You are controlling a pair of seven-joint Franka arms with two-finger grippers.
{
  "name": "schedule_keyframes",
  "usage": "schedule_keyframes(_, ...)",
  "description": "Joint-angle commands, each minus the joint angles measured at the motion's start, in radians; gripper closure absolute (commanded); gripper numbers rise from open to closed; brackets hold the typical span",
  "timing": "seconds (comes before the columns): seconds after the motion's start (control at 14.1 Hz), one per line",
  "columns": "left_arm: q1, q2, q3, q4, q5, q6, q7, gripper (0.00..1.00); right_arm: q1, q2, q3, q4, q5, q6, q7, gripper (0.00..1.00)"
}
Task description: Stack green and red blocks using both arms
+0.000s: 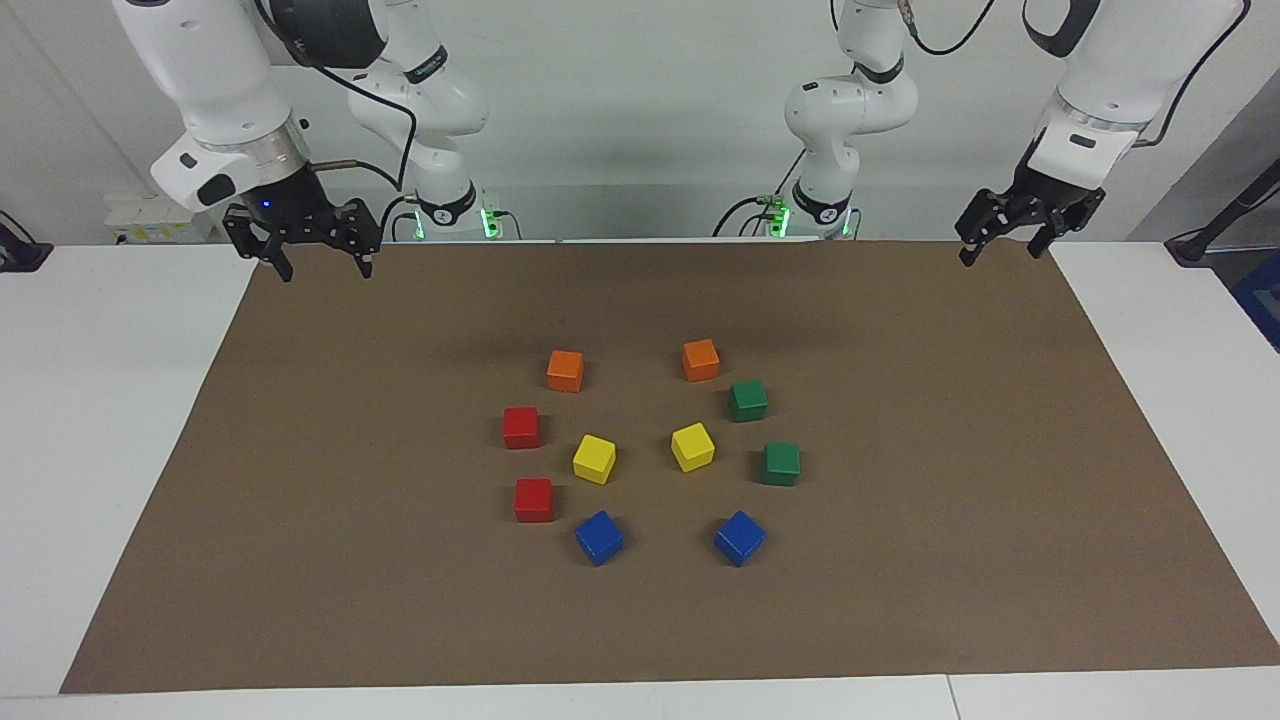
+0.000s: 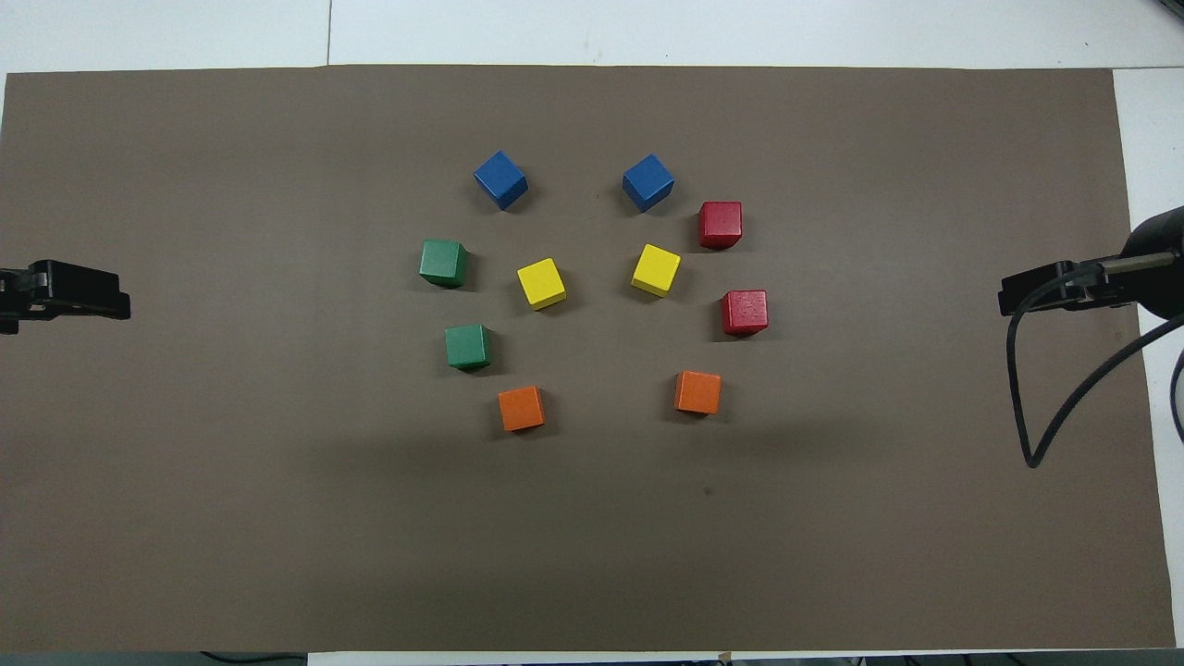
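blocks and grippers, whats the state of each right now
green blocks: two, apart, flat on the mat, unstacked
red blocks: two, apart, unstacked
left gripper: open, empty, raised over one end of the mat
right gripper: open, empty, raised over the mat's other end

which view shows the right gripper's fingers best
The facing view: the right gripper hangs in full over the mat's end, both fingers apart and empty. The overhead view shows only a dark sliver of it at the frame's edge, with a cable looped below.
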Motion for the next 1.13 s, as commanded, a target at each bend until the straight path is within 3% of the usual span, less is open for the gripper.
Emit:
schedule_keyframes(0.0, -0.013, 0.005, 0.008, 0.014, 0.01, 0.003, 0.01, 0.0, -0.003, -0.031, 0.001, -0.042, 0.017, 0.026, 0.017, 0.0)
schedule_keyframes(1.06, -0.001, -0.009, 0.01, -0.009, 0.01, 0.006, 0.007, 0.0, -0.011, -0.032, 0.003, -0.048, 0.017, 0.024, 0.02, 0.0)
